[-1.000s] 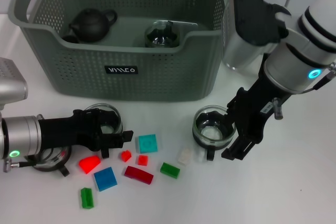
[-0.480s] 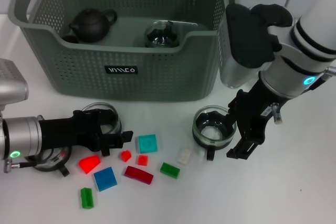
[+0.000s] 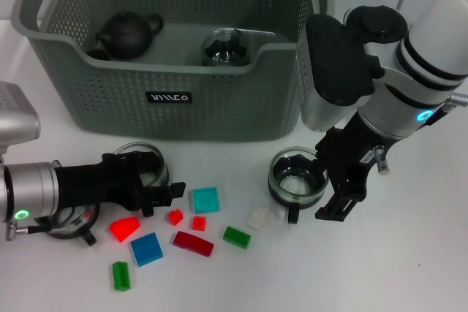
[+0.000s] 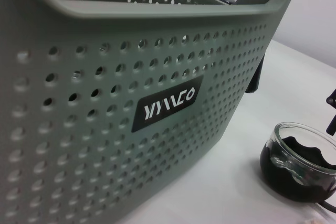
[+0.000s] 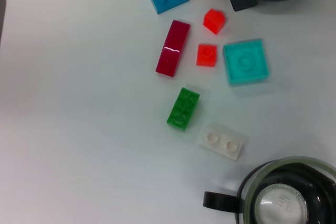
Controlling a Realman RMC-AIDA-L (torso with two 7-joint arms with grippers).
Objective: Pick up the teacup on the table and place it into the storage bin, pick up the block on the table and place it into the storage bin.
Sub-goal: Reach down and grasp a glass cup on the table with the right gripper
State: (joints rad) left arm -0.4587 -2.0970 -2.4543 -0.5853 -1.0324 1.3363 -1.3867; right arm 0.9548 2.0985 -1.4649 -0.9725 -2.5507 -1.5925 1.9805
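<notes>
The right gripper (image 3: 338, 191) is hanging just beside a glass teacup (image 3: 294, 178) on the white table (image 3: 409, 253), its dark fingers reaching down along the cup's outer side; the jaws are wide apart. Across the table, the left gripper (image 3: 157, 188) is lying low against a second glass cup (image 3: 145, 163), and its jaws are wide open too. Coloured blocks are scattered between the two cups, among them a teal square block (image 3: 205, 199), a dark red bar (image 3: 193, 243) and a pale block (image 3: 257, 217) just beside the right-hand teacup. The grey storage bin (image 3: 168, 100) is standing behind them, already holding a dark teapot (image 3: 128, 33) and a glass pot (image 3: 227, 47). The teacup step appears to be in hand, with neither cup lifted. The next move likely calls for a firm grip on the rim, then a lift clear of the bin's front wall.
</notes>
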